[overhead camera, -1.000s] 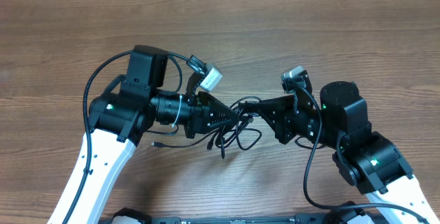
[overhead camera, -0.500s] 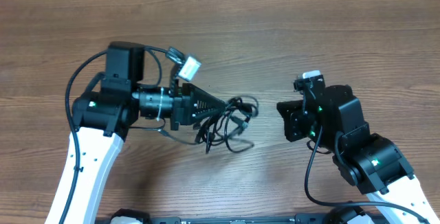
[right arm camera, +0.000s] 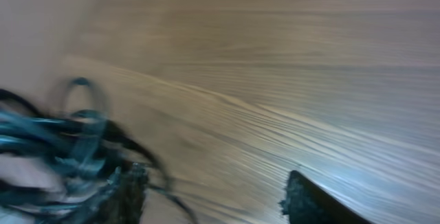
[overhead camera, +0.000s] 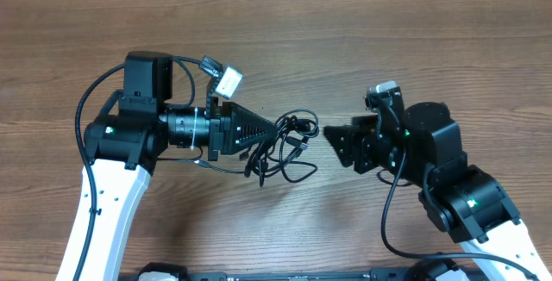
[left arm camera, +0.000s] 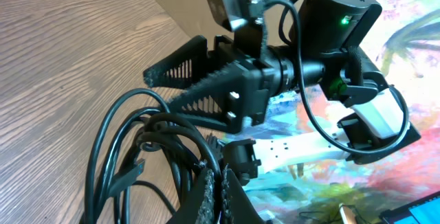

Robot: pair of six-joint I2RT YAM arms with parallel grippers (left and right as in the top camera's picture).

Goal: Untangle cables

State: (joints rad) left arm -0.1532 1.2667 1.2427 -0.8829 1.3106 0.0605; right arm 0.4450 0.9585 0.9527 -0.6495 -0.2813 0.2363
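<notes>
The cables (overhead camera: 291,147) are a loose tangle of thin black cords in the air above the wooden table, between the two arms. My left gripper (overhead camera: 277,129) points right and is shut on a strand at the tangle's upper left. In the left wrist view its pressed fingertips (left arm camera: 217,183) sit among the looped cables (left arm camera: 130,148). My right gripper (overhead camera: 330,141) stands open just right of the tangle, apart from it. It shows from the side in the left wrist view, the right gripper (left arm camera: 159,92) with spread fingers. In the blurred right wrist view, the right gripper (right arm camera: 216,196) is empty and the cables (right arm camera: 62,141) lie to the left.
Thick black wires (overhead camera: 388,212) loop from both arm bodies, by the left arm (overhead camera: 90,109) and the right arm. The wooden table (overhead camera: 345,40) stretches on behind the arms. A small plug end (overhead camera: 197,179) lies below the left gripper.
My right gripper let go of the cables, drew back to the right, then came forward again with its jaws open. My left gripper pulled the tangle to the left.
</notes>
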